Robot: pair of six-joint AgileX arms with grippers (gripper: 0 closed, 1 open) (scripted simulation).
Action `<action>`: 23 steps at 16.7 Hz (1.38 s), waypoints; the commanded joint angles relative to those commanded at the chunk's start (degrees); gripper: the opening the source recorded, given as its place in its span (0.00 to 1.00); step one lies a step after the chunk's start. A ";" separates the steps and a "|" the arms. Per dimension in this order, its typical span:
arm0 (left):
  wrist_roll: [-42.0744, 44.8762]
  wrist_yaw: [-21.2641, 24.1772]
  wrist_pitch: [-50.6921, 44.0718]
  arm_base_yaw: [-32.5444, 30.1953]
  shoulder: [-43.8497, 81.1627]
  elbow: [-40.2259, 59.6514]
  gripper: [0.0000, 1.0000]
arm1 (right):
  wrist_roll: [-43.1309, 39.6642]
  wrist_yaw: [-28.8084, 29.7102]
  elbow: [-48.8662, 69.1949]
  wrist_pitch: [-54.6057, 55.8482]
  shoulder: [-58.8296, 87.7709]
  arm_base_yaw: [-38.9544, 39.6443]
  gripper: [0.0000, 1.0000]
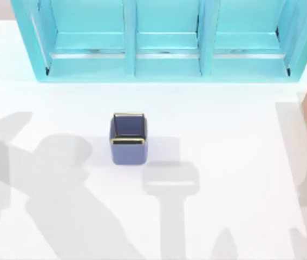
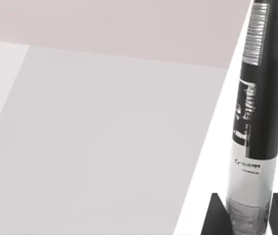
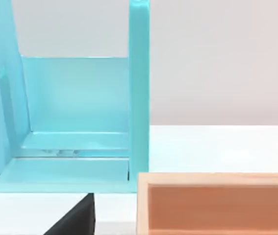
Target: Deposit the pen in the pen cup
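The left gripper [image 2: 246, 215] has its two dark fingers [image 2: 216, 215] closed on the lower end of the pen [image 2: 259, 98], one finger on each side of the barrel. The pen is black along most of its length, with white lettering, a silvery band near the far tip and a pale grey section where the fingers clamp it. It stands straight out from the gripper, over bare white table [image 2: 104, 137]. The pen cup [image 1: 128, 138], a small periwinkle-blue square with a thin gold rim, stands upright in the middle of the table, open and apparently empty; how far it lies from the left gripper I cannot tell. Behind the cup, along the far edge, stands the turquoise shelf unit [image 1: 167, 40]. The right gripper [image 3: 77, 220] shows one dark fingertip, just short of the tan wooden box [image 3: 217, 203] with the shelf unit beyond it; whether its fingers are parted I cannot tell.
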 joint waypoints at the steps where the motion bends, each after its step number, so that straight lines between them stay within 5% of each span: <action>1: 0.86 -5.49 7.38 -5.58 1.51 -1.19 0.00 | 0.00 0.00 0.00 0.00 0.00 0.00 1.00; 6: 5.03 -30.44 44.07 -32.88 7.71 -5.79 0.00 | 0.00 0.00 0.00 0.00 0.00 0.00 1.00; 11: 9.05 -46.51 74.25 -56.62 11.68 -6.41 0.00 | 0.00 0.00 0.00 0.00 0.00 0.00 1.00; 16: 11.98 -53.20 91.16 -71.20 12.82 -5.58 0.00 | 0.00 0.00 0.00 0.00 0.00 0.00 1.00; 23: 12.56 -53.87 93.73 -73.43 12.71 -5.50 0.00 | 0.00 0.00 0.00 0.00 0.00 0.00 1.00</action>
